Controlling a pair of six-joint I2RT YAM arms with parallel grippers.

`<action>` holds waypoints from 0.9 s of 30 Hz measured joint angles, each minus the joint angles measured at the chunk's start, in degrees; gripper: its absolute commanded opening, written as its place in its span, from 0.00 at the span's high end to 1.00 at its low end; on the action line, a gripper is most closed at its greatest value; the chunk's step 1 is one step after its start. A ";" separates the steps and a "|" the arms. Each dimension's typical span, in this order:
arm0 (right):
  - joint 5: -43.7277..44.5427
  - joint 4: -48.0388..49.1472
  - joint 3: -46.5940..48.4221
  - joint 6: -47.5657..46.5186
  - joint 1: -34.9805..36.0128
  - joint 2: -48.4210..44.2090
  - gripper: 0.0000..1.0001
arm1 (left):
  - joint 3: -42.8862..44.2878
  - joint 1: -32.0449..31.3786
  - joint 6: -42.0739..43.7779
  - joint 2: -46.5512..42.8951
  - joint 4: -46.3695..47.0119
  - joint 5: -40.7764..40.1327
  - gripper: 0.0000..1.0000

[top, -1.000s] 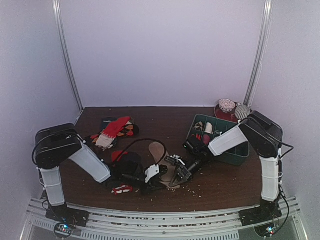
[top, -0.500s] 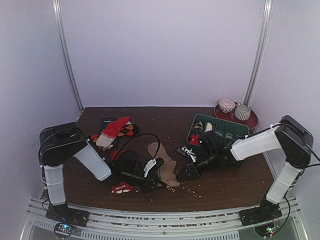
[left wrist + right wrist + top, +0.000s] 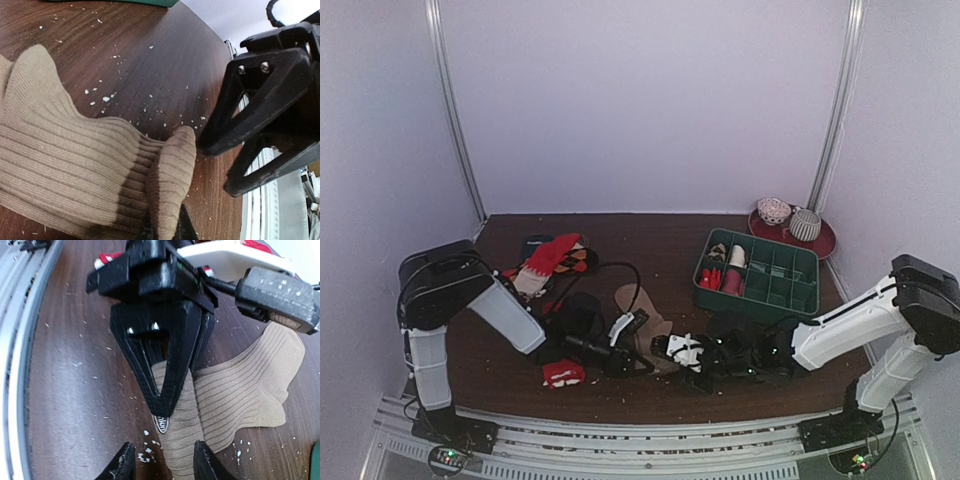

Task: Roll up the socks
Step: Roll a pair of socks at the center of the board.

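Note:
The tan sock [image 3: 638,308] lies flat on the table in front of the arms. Its near end is pulled up into a fold [image 3: 170,185], and my left gripper [image 3: 165,233] is shut on that fold. From the right wrist view, the left gripper [image 3: 165,360] points at the camera with the ribbed sock [image 3: 235,385] running under it. My right gripper [image 3: 163,466] is open, its fingertips [image 3: 123,463] on either side of the sock's end, tip to tip with the left gripper [image 3: 646,364]. A small red sock bundle [image 3: 563,374] sits near the front edge.
A pile of red and patterned socks [image 3: 552,258] lies at the back left. A green compartment box [image 3: 770,285] stands at the right, with a red plate [image 3: 820,243] holding a patterned bowl and a striped cup behind it. White crumbs dot the table. A metal rail [image 3: 20,365] runs along the near edge.
My right arm has swung forward and to the left, low over the table, and its gripper has opened around the sock's end. The left gripper has kept its hold on the tan sock.

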 measured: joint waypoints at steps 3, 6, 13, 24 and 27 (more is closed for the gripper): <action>4.00 0.94 0.00 -2.38 0.48 1.60 0.59 | 0.22 0.04 -0.11 0.00 -0.52 0.20 1.00; 5.86 1.49 0.57 -4.09 0.48 2.89 0.60 | 0.33 0.09 -0.11 0.09 -0.85 0.35 1.00; 7.21 1.95 3.50 -5.20 0.48 7.63 0.68 | 0.59 0.15 -0.11 0.33 -1.49 0.76 1.00; 3.45 -1.57 6.47 -0.02 -0.87 10.34 0.98 | 0.50 0.33 0.59 -0.59 -2.12 -0.26 0.79; -1.86 -2.03 6.78 2.89 -3.26 10.23 0.98 | -0.74 0.22 3.06 -3.72 -4.61 -3.34 0.67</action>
